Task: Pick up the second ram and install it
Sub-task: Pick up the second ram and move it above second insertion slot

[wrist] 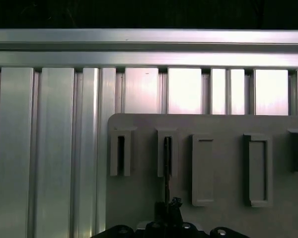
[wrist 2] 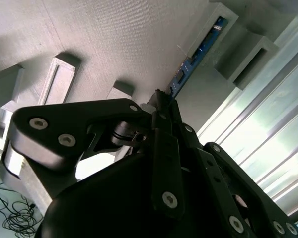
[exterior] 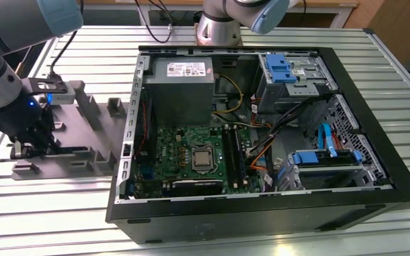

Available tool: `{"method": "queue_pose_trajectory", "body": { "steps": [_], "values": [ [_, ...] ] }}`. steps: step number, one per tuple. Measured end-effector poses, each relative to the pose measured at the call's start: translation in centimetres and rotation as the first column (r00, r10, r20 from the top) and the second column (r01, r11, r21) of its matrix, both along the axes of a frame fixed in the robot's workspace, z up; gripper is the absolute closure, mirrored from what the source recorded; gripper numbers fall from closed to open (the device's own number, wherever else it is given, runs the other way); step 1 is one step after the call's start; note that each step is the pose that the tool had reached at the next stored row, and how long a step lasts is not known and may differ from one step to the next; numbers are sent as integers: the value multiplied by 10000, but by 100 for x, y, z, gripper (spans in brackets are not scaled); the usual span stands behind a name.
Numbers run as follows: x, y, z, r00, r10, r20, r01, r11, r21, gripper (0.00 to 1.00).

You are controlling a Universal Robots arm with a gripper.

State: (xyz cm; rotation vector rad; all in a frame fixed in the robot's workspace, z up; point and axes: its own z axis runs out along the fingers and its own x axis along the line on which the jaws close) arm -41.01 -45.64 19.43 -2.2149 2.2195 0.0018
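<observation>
The black two-finger gripper [exterior: 32,145] is down on the grey plastic holder tray [exterior: 84,140], which lies on the ribbed aluminium table [exterior: 48,213]. In the second wrist view its fingertips are drawn together around the near end of the second ram [wrist 2: 196,54], a long, narrow blue circuit-board stick. The jaws are clamped on the thin board with no gap showing on either side.

From the gripper [wrist 2: 161,99] the ram runs straight ahead, standing on edge. Its far end sits in a raised rectangular slot of the tray [wrist 2: 114,44]. In the first wrist view the ram [wrist: 166,163] shows edge-on as a thin dark line. It leads from the gripper [wrist: 170,206] into the second slot of a row of slots on the tray [wrist: 223,124]. The table's bright slats [wrist: 54,148] lie beyond the tray's edge.

Well apart from the gripper, on the exterior view's right, lies the open black computer case [exterior: 262,213]. Inside it are a green motherboard [exterior: 183,144] and a grey metal power supply [exterior: 180,88] with a white label [exterior: 187,69], whose writing I cannot read. There are also two blue plastic drive brackets [exterior: 282,69] [exterior: 312,157].
</observation>
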Motion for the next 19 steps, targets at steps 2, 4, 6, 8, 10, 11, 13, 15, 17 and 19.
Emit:
{"method": "queue_pose_trajectory", "body": {
  "steps": [2,4,6,8,10,11,13,15,17,19],
  "values": [
    [0,0,41,10000,0,0,0,10000,0,86],
    [0,0,91,10000,0,1,0,10000,0,86],
    [0,0,134,10000,0,1,0,10000,0,86],
    [0,0,140,10000,0,3,0,10000,2,86],
    [0,0,141,10000,0,2,0,10000,1,86],
    [0,0,142,10000,0,1,0,10000,1,86],
    [0,0,149,10000,0,0,0,10000,0,86],
    [0,0,150,10000,0,1,0,10000,0,86],
    [0,0,151,10000,0,1,0,10000,0,86],
    [0,0,152,10000,0,1,0,10000,1,86]
  ]
}}
